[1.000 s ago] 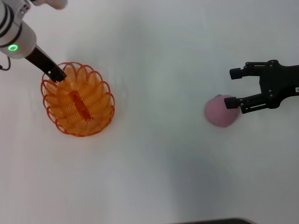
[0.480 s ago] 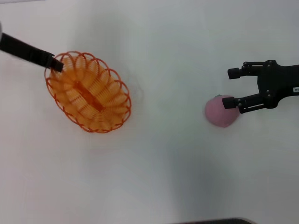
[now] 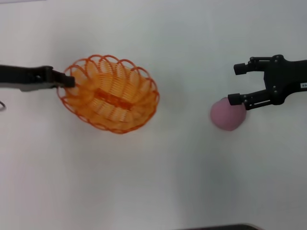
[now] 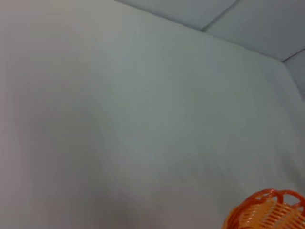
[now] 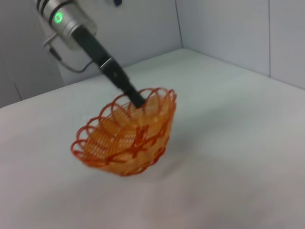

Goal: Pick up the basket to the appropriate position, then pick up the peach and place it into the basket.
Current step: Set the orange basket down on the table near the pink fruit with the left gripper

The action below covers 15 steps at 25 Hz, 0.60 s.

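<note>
Basket-moving step under way: left gripper (image 3: 67,81) pinching the scalloped rim of the orange wire basket (image 3: 109,94) at its left end, fingers closed on 1 loop, and, judging by the tilt in the right wrist view (image 5: 125,136), probably holding it slightly raised rather than flat on the white table (image 3: 158,177). Sitting left of centre, well apart from the pink peach (image 3: 227,114) at the right. Hovering just beside and partly over the peach, right gripper (image 3: 236,84) with its 2 fingers spread wide, nothing between them.

Next, judging from this: setting the basket down level nearer the middle and letting go, then lowering the right gripper so both fingers straddle the peach before closing.
</note>
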### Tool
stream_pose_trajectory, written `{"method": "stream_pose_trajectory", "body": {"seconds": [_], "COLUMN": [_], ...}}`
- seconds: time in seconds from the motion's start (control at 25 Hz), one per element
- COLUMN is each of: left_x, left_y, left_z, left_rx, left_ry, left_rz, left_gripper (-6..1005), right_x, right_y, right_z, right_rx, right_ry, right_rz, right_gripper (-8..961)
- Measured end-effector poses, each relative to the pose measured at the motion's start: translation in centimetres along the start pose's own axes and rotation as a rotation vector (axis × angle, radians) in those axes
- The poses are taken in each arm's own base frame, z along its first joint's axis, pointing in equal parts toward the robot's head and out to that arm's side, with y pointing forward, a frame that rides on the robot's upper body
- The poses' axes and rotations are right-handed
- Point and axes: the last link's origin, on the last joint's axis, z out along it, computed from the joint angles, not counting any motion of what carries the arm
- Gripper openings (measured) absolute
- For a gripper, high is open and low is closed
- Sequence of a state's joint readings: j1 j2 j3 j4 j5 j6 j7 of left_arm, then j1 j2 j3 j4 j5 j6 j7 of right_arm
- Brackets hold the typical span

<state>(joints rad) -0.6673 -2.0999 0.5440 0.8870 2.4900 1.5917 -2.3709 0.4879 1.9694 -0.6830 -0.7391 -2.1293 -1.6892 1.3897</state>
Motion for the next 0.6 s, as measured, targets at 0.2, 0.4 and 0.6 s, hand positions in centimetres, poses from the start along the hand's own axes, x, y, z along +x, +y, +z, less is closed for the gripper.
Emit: {"method": "stream_pose_trajectory", "body": {"seconds": [0.2, 0.4, 0.6], "left_x": [-2.8, -4.2, -5.1], "left_y": [-0.6, -1.3, -1.3], "left_z": [1.8, 2.7, 2.4], "left_rx": [-0.019, -0.039, -0.076], "left_ry": [0.053, 0.078, 0.072], "left_rz": [-0.078, -0.132, -0.153], "left_gripper": [139, 180, 220], "right_x": [-0.4, -0.8, -1.0], "right_y": [-0.2, -0.2, -0.3], "right_z": [0.3, 0.6, 0.8], "right_rx": [-0.001, -0.009, -0.016], "right_ry": [-0.001, 0.000, 0.009], "right_rz": [-0.010, -0.021, -0.024], "right_gripper": [956, 956, 956]}}
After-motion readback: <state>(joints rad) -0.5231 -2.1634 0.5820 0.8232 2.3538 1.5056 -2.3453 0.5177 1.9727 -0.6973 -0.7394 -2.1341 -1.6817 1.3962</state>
